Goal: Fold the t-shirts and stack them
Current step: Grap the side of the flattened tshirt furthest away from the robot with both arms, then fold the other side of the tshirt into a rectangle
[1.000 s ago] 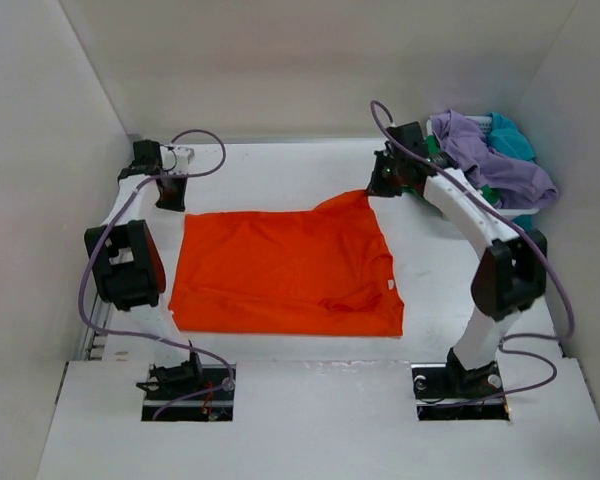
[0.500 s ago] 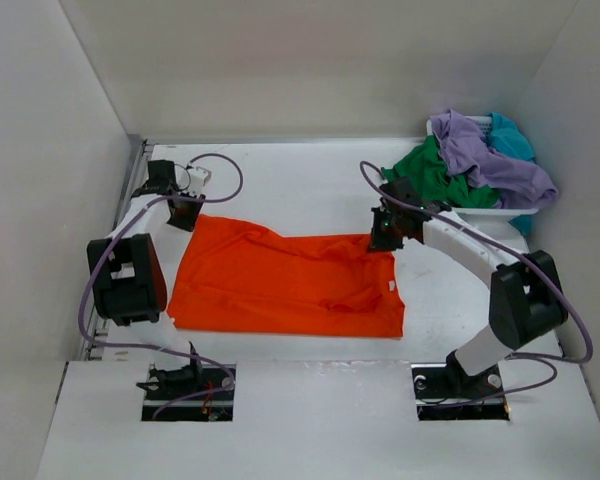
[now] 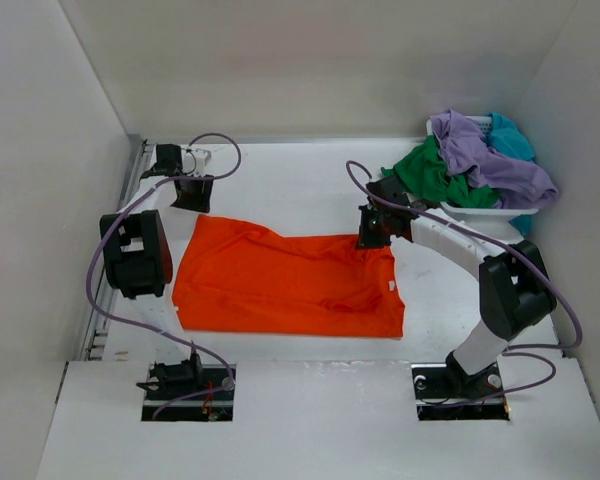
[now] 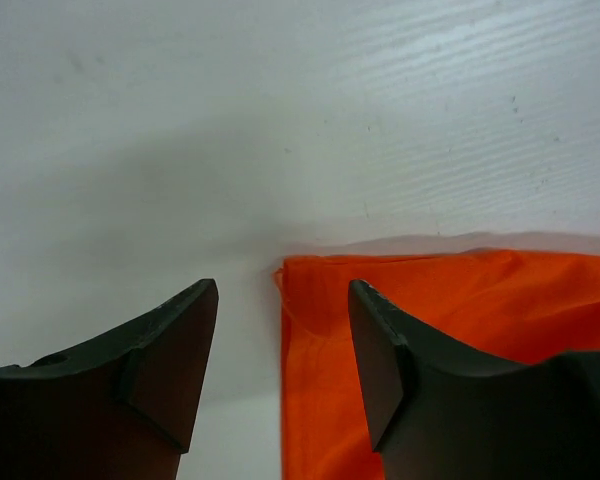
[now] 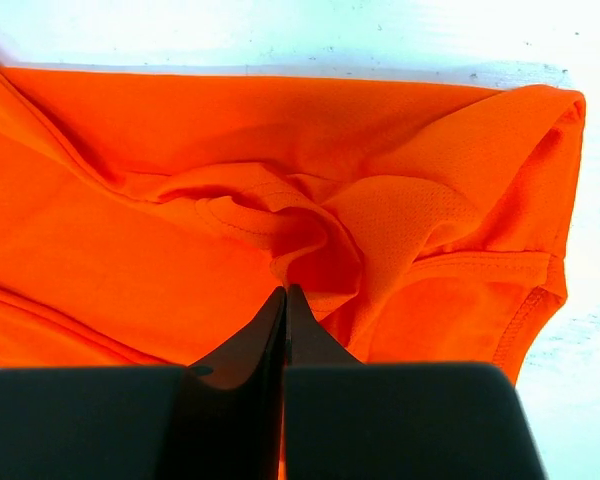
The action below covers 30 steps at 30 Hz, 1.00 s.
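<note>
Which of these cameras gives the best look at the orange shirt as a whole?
The top external view: the orange t-shirt lies there spread out, nearly all its outline visible. The left wrist view catches only one corner of it; the right wrist view shows just bunched folds and a stitched hem, close up.

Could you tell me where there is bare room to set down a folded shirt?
Widest: the bare table between the orange t-shirt and the back wall. Narrower: right of that shirt, inside the right arm's bend. Crowded: the far right corner, where the basket is heaped with other t-shirts.
</note>
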Each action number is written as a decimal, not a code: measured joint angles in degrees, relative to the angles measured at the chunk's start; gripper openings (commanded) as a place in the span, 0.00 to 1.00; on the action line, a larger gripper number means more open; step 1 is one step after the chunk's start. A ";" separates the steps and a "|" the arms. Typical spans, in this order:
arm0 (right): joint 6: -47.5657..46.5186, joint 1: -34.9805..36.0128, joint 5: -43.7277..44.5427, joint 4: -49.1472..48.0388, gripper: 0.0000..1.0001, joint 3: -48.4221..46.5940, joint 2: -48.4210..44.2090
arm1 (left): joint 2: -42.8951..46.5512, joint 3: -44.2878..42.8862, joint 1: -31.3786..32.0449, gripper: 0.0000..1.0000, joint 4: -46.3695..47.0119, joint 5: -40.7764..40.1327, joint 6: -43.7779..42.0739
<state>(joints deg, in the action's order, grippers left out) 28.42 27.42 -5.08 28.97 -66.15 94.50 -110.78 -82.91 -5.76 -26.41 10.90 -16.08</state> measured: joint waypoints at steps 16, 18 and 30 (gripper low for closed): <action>0.04 -0.48 0.46 0.09 0.00 1.09 -2.95 | -3.02 2.19 1.18 0.00 -5.49 1.88 1.62; 0.11 -0.74 0.76 0.31 0.00 2.47 -5.38 | 0.98 5.68 1.01 0.00 -4.87 1.99 0.42; 2.69 -0.94 2.99 1.05 0.00 13.46 -16.83 | 27.76 28.83 1.07 0.01 2.27 2.21 -14.40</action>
<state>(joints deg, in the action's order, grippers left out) 31.11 26.48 -2.09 30.02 -52.69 77.67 -83.02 -54.08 -4.69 -24.14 13.10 -30.48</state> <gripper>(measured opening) 0.006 0.015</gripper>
